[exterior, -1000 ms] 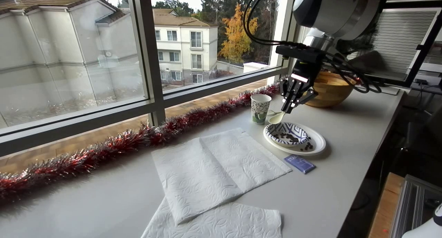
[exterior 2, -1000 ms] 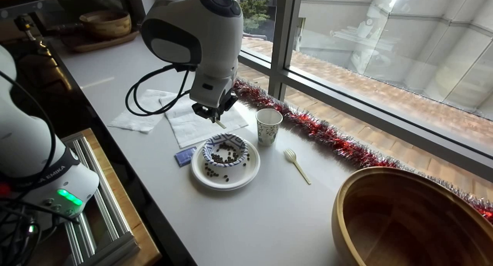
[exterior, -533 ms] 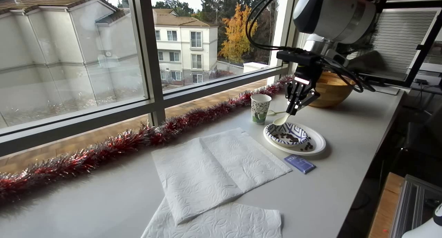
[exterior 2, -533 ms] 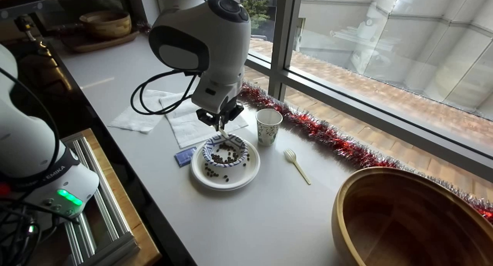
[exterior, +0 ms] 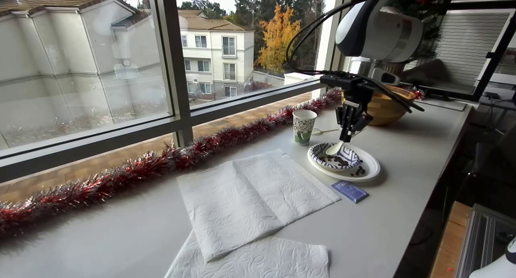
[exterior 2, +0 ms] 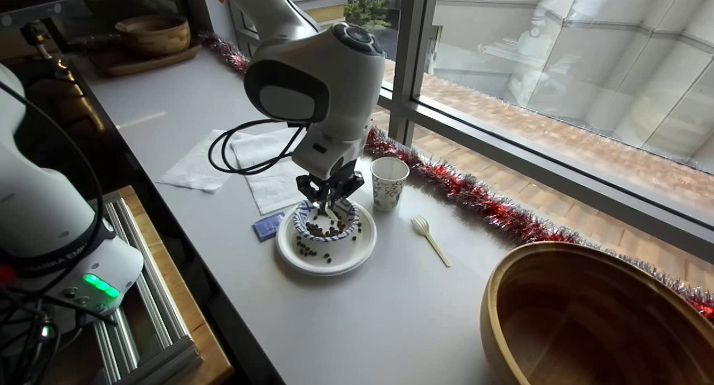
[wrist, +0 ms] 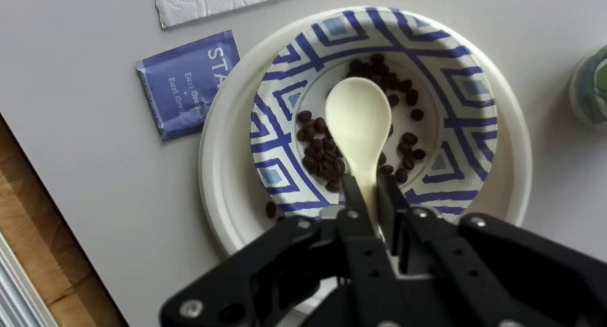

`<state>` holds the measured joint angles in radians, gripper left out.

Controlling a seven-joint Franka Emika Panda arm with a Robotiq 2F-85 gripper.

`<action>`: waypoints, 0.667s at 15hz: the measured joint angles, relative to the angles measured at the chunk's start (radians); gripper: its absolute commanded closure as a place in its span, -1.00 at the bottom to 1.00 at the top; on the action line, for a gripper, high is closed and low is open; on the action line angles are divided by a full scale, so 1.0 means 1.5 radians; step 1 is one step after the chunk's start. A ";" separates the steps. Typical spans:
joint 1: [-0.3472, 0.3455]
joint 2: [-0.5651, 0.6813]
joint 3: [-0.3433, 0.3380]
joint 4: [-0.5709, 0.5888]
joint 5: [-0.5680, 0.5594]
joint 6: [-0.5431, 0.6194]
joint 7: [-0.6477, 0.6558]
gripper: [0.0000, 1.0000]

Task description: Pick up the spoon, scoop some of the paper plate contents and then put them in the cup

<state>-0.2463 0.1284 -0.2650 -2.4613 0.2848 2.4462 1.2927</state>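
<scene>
- We see the gripper [wrist: 370, 189] at the lower middle of the wrist view, its fingers close together and clamped on the handle of the spoon [wrist: 358, 111].
- The spoon's head sits at the centre of that view, over the dark beans [wrist: 322, 156]; we can't make out whether it touches them.
- Most beans lie in the patterned bowl [wrist: 469, 95], a few on the paper plate [wrist: 514, 151] under it.
- Our cup [exterior 2: 389, 187] stands upright near the middle of an exterior view, with the fork [exterior 2: 430, 240] to its lower right.
- Upper left in the wrist view, we read "Earl Grey" on a blue packet [wrist: 189, 85].
</scene>
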 measured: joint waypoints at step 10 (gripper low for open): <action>0.020 0.075 -0.007 0.046 -0.044 0.000 0.071 0.93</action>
<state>-0.2165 0.2405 -0.2762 -2.3926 0.2185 2.4461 1.3996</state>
